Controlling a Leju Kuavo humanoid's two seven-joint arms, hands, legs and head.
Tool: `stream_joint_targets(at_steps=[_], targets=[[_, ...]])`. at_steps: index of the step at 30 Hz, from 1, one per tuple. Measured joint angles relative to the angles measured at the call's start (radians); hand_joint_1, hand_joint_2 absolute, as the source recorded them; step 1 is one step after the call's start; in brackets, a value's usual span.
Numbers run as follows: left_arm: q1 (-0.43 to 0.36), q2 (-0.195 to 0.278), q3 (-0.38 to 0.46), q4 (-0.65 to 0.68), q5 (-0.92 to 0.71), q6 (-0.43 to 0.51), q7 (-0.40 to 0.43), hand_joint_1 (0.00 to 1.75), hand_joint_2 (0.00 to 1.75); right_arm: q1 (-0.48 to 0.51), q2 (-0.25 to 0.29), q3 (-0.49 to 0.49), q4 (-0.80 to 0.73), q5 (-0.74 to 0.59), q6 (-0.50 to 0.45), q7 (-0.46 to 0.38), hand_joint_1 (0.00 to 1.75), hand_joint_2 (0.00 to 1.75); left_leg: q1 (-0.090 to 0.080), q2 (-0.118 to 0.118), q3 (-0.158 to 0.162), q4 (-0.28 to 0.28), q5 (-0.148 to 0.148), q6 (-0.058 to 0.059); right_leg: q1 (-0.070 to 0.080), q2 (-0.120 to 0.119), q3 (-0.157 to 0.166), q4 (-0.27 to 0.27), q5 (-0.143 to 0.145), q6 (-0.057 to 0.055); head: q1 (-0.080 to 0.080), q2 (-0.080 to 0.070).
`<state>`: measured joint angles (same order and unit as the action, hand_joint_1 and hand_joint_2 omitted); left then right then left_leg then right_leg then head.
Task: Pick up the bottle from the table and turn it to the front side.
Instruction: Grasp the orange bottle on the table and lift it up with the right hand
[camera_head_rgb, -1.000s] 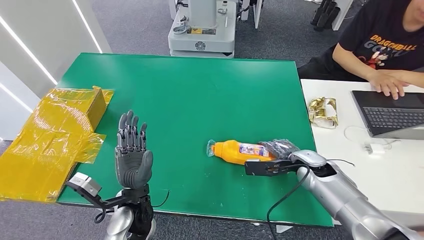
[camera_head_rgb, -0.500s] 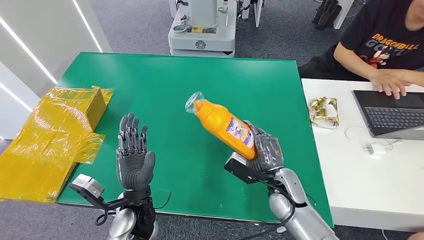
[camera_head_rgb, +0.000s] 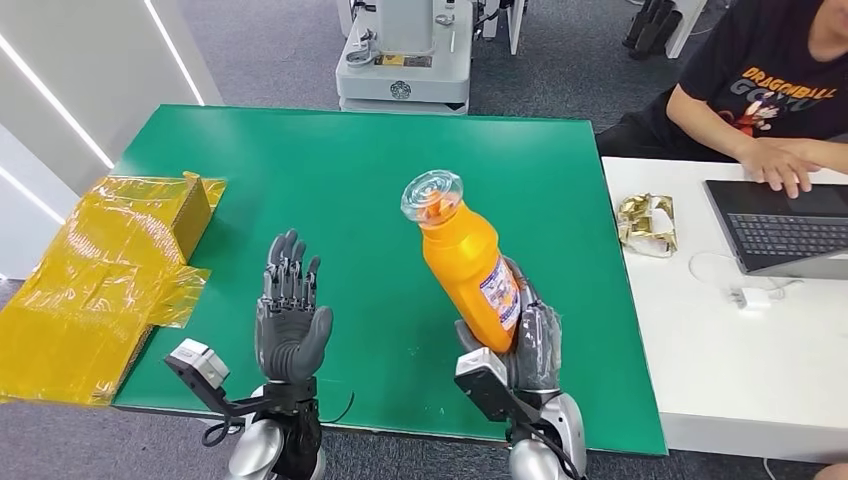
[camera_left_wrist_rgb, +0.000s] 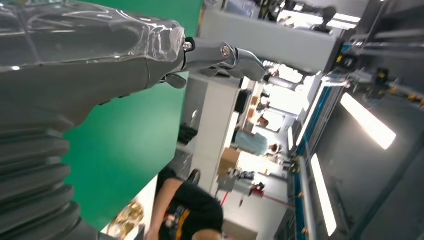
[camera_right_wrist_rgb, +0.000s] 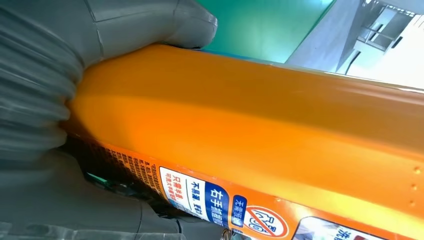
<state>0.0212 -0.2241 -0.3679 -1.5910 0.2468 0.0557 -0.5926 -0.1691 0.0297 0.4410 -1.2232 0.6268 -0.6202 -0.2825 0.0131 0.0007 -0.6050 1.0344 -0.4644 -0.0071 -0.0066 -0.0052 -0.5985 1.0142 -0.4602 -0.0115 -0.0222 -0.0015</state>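
Observation:
An orange bottle (camera_head_rgb: 468, 266) with a clear cap stands nearly upright in the air above the green table (camera_head_rgb: 360, 170), cap toward the camera, its printed label turned to the right side. My right hand (camera_head_rgb: 525, 345) grips its lower end from below near the table's front edge. In the right wrist view the orange bottle (camera_right_wrist_rgb: 260, 130) lies across the frame with the grey thumb (camera_right_wrist_rgb: 165, 22) pressed against it and the label along its lower side. My left hand (camera_head_rgb: 290, 320) stands raised to the left, fingers pointing up, apart and holding nothing. The left hand (camera_left_wrist_rgb: 100, 60) is seen from behind in its wrist view.
A yellow crumpled wrapping (camera_head_rgb: 100, 270) covers the table's left edge. A white table (camera_head_rgb: 700, 330) to the right carries a gold wrapper (camera_head_rgb: 646, 222), a laptop (camera_head_rgb: 780, 230) and cables; a person (camera_head_rgb: 770, 90) sits there. A grey machine base (camera_head_rgb: 405, 65) stands beyond the far edge.
My right hand lifted the bottle off the table, swung it upright and drew in toward the front edge. The left hand shifted slightly right.

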Motion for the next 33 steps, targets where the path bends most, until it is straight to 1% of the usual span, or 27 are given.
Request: stream_joint_targets(at_steps=[6,9,13,19,23,28,33], targets=[[-0.024,0.015,-0.034,0.025,0.004,-0.093,0.041,0.00,1.75,0.000,0.012,0.000,0.003,0.002,0.052,-0.014,1.75,1.75,0.000,0.000,0.000,0.000,0.000,0.000,0.000,0.000,0.000,0.000,0.000,0.000,0.000,0.000],[-0.038,0.020,-0.046,0.042,0.005,-0.167,0.055,0.00,1.75,-0.002,0.019,0.003,0.011,0.007,0.104,-0.022,1.75,1.75,0.000,0.000,0.000,0.000,0.000,0.000,0.000,0.000,0.000,0.000,0.000,0.000,0.000,0.000],[-0.059,0.022,-0.054,0.071,-0.007,-0.216,0.057,0.00,1.75,-0.003,0.025,0.016,0.019,0.040,0.175,-0.015,1.75,1.75,0.000,0.000,0.000,0.000,0.000,0.000,0.000,0.000,0.000,0.000,0.000,0.000,0.000,0.000],[-0.082,0.022,-0.054,0.107,-0.022,-0.244,0.053,0.00,1.75,-0.006,0.030,0.033,0.031,0.127,0.245,0.027,1.75,1.75,0.000,0.000,0.000,0.000,0.000,0.000,0.000,0.000,0.000,0.000,0.000,0.000,0.000,0.000],[-0.093,0.022,-0.054,0.126,-0.025,-0.255,0.053,0.00,1.75,-0.008,0.033,0.034,0.041,0.147,0.282,0.028,1.75,1.75,0.000,0.000,0.000,0.000,0.000,0.000,0.000,0.000,0.000,0.000,0.000,0.000,0.000,0.000],[-0.102,0.021,-0.054,0.140,-0.026,-0.259,0.052,0.00,1.75,-0.015,0.036,0.035,0.051,0.151,0.301,0.026,1.75,1.75,0.000,0.000,0.000,0.000,0.000,0.000,0.000,0.000,0.000,0.000,0.000,0.000,0.000,0.000],[-0.110,0.020,-0.042,0.161,-0.036,-0.266,0.045,0.00,1.75,-0.043,0.040,0.032,0.064,0.160,0.444,0.003,1.75,1.75,0.000,0.000,0.000,0.000,0.000,0.000,0.000,0.000,0.000,0.000,0.000,0.000,0.000,0.000]])
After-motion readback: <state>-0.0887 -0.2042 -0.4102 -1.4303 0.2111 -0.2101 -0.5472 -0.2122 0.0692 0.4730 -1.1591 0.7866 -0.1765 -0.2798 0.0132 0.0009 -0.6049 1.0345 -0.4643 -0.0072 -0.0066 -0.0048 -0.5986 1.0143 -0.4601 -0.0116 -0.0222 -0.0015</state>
